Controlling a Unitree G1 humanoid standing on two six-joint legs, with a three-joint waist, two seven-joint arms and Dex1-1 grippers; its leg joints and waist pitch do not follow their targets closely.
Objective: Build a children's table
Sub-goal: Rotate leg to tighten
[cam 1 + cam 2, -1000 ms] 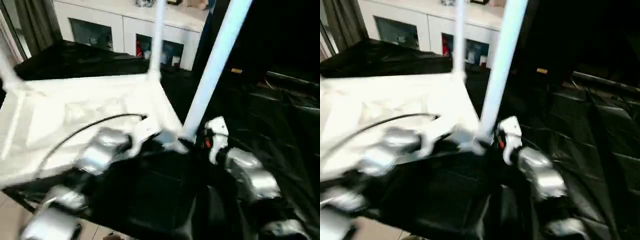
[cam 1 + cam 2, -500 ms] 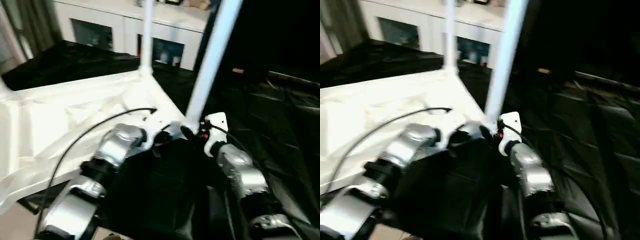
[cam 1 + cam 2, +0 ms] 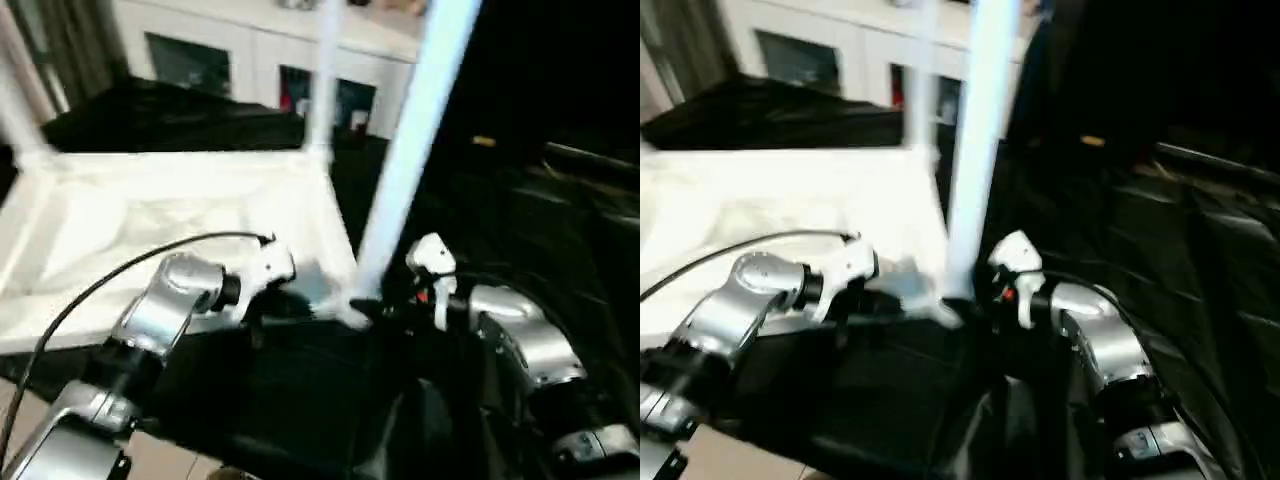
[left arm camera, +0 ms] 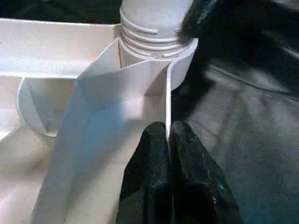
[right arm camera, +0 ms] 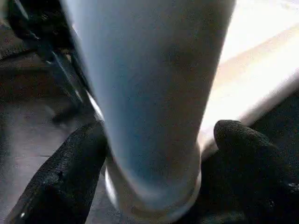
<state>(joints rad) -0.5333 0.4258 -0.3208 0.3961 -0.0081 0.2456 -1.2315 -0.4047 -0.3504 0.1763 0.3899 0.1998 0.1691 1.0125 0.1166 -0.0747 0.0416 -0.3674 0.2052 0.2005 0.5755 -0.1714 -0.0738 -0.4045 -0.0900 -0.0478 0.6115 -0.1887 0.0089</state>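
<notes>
The upturned children's table (image 3: 180, 215) on the black cover looks light, stiff and slippery, so keep your left claw (image 4: 169, 140) pinched on its thin rib and take the leg (image 5: 154, 93) at 12 o'clock low, where the right claw (image 5: 159, 163) straddles it wide, without a firm hold.

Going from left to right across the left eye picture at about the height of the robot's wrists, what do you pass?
White table top → left forearm → near table leg → right forearm.
</notes>
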